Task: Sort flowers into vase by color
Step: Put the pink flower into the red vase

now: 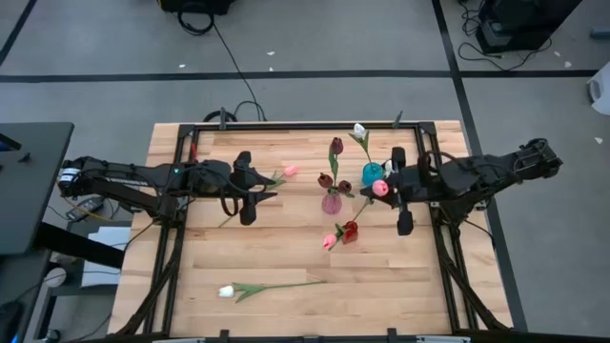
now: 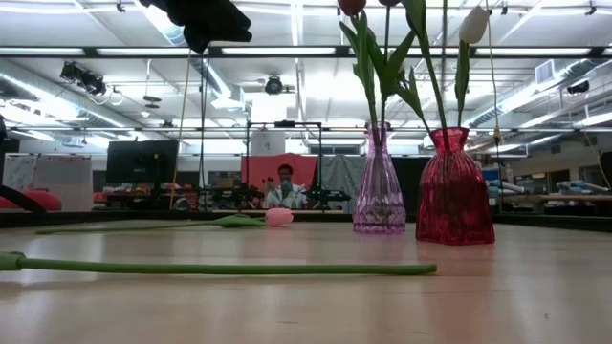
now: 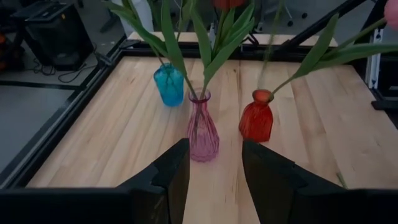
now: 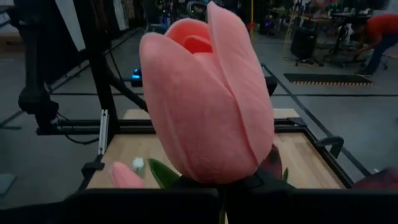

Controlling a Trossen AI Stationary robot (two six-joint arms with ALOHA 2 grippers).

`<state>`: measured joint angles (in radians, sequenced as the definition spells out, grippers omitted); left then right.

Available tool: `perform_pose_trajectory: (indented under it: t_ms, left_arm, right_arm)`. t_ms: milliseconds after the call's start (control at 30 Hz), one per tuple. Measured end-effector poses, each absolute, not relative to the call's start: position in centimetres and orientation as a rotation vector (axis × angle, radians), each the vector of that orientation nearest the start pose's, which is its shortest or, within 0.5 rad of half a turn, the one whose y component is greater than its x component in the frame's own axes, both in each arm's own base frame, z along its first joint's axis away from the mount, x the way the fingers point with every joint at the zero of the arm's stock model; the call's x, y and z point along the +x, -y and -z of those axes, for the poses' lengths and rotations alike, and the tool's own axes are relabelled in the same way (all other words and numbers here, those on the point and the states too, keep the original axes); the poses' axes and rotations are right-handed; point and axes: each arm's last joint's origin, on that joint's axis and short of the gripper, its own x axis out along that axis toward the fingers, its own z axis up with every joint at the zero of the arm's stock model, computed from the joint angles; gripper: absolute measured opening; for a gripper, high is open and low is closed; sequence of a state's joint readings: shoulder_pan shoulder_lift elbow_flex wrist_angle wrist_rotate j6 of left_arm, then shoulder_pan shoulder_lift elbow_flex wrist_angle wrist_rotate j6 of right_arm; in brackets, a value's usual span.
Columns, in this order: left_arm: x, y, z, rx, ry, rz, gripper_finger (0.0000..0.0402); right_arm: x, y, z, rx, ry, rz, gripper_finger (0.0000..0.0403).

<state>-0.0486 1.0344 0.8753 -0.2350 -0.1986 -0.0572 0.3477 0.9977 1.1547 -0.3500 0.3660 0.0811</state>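
Grey floor (image 1: 334, 38) crossed by black tape lines; cables trail on it. Bright ceiling lights (image 2: 287, 96) glare overhead.

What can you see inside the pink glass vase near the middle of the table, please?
The pink vase holds green stems and leaves with dark maroon tulips. Through the tinted glass the stem ends at its bottom cannot be made out, so an exact count is unclear.

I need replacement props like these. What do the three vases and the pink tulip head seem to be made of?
The pink vase, blue vase and red vase look like tinted glass, or clear plastic: see-through and glossy, with stems visible inside. The pink tulip head looks like soft matte foam or latex: smooth, thick, evenly coloured petals without veins.
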Motion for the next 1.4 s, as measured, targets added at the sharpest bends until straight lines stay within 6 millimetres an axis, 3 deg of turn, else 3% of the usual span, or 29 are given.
perform_pose_trajectory:
  t_ms: [500, 733, 900, 1000, 1100, 1400]
  left_arm:
    - [22.5, 0.5, -31.5, -0.008, -0.38, -0.163, 0.0151]
    - [22.5, 0.5, -31.4, -0.035, -0.387, -0.17, 0.0151]
    - [23.6, 0.6, -29.2, -0.094, -0.491, -0.189, 0.0151]
    - [24.1, 0.6, -26.5, -0.132, -0.585, -0.211, 0.0151]
    - [24.4, 0.2, -24.5, -0.183, -0.658, -0.255, 0.0151]
    - [24.7, -0.8, -23.3, -0.232, -0.697, -0.326, 0.0152]
  right_arm:
    - [20.1, -6.2, -39.7, 0.03, -0.225, 0.01, 0.0009]
    - [20.8, -6.5, -36.3, 0.084, -0.299, 0.032, 0.0009]
    - [21.4, -6.7, -31.9, 0.113, -0.356, 0.037, 0.0016]
    - [21.3, -6.7, -29.8, 0.132, -0.404, 0.049, 0.0037]
    - [21.1, -6.6, -29.2, 0.141, -0.454, 0.06, 0.0073]
    - [19.8, -6.7, -32.9, 0.171, -0.589, -0.027, 0.0197]
